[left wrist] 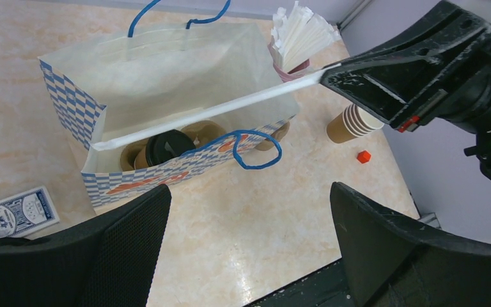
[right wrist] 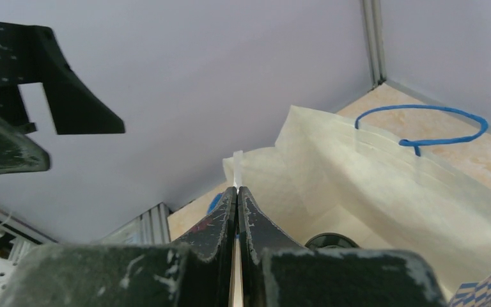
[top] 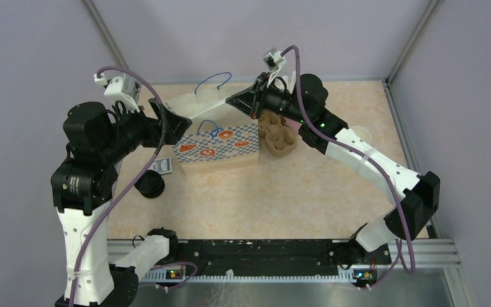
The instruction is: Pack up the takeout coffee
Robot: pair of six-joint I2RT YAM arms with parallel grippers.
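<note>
The coffee cup [left wrist: 169, 146] sits inside the paper bag [left wrist: 166, 70]. Its black lid faces the bag's mouth, and it is seated in a brown carrier [left wrist: 201, 131] on the bag's floor. From the right wrist only an arc of that lid [right wrist: 332, 242] shows, deep in the white interior.

In the top view the checked bag [top: 217, 150] stands mid-worktop [top: 307, 192] with its mouth held wide. At the bag's 1 o'clock, the right gripper [top: 233, 101] is pressed together on one end of a white straw. The straw stretches from the gripper tip [left wrist: 332, 75] to a free end over the bag. The right wrist view shows the fingers flat against each other with the white straw poking out between them [right wrist: 236, 188].

The left gripper [top: 172, 121] hangs at the bag's 10 o'clock, spread wide and holding nothing. Its two black fingers [left wrist: 134, 224] frame the bag's near wall from the wrist camera, clear of the paper.

Seen from the left wrist:
- A stack of paper cups [left wrist: 351, 121] stands at the bag's 3 o'clock.
- A small red block [left wrist: 363, 155] lies just beside the stack.
- A pink cup [left wrist: 297, 38] full of white straws is at 1 o'clock.
- A deck of cards [left wrist: 16, 214] lies at 8 o'clock.
</note>
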